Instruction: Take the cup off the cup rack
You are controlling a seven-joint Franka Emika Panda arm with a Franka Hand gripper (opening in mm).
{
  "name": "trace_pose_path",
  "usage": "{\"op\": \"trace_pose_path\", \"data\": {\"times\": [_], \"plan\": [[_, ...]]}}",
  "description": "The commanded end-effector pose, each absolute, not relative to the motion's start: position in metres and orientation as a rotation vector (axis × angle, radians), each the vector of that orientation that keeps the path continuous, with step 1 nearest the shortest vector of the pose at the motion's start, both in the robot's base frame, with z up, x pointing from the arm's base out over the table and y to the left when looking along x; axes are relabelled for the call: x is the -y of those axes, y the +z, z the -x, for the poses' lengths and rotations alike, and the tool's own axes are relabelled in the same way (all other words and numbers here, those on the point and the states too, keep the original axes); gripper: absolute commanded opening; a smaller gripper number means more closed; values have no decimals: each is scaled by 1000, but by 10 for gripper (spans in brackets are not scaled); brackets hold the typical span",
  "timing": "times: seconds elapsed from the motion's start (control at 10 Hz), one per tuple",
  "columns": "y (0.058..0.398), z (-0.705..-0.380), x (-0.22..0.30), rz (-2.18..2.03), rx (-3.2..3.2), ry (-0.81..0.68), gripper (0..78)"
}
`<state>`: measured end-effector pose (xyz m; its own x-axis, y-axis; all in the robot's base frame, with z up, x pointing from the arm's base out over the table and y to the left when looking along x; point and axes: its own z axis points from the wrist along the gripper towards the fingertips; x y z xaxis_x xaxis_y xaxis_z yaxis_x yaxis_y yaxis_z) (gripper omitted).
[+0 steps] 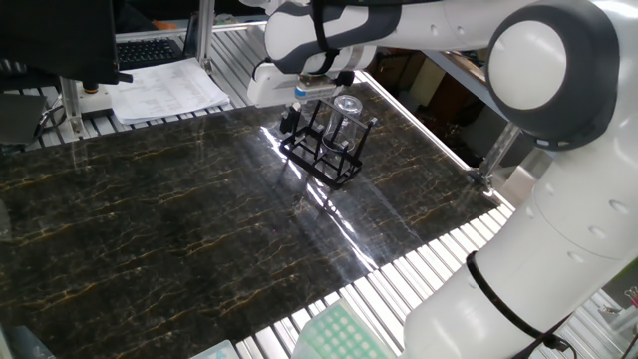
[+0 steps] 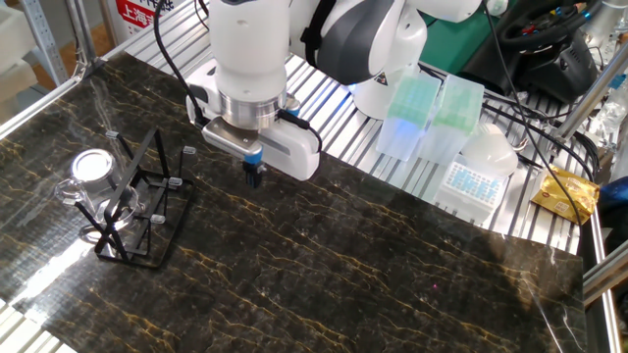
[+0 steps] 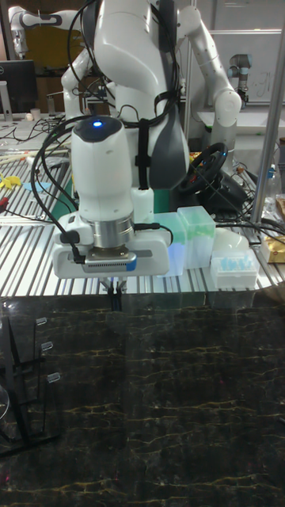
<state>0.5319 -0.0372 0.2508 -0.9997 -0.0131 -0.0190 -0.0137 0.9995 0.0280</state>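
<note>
Cup (image 2: 90, 169) on cup rack (image 2: 137, 211), uncropped

In your other fixed view, the cup rack (image 2: 134, 209) stands at the left of the frame on the table (image 2: 392, 284), the cup (image 2: 90, 172) on its left side. The gripper (image 2: 254, 177) hangs right of the rack, apart from it.

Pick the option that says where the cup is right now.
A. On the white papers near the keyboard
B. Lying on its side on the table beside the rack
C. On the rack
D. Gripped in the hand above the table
C: the cup sits on the rack, and the hand hangs off to one side of it, holding nothing.
</note>
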Motion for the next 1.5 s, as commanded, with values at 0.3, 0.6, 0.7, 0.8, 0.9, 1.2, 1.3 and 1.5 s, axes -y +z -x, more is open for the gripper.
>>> {"op": "trace_pose_path", "data": {"times": [0.3,0.6,0.7,0.8,0.9,1.2,1.3,1.5], "plan": [[249,-530,49,-114,-3098,-56,0],[247,-528,53,-152,-3097,-54,0],[247,-528,53,-146,-3095,-53,0],[247,-528,53,-150,-3094,-51,0],[247,-528,53,-162,-3101,-51,0],[247,-528,53,-244,-3123,-74,0],[247,-528,53,-265,-3127,-75,0],[247,-528,53,-401,-3125,-69,0]]}}
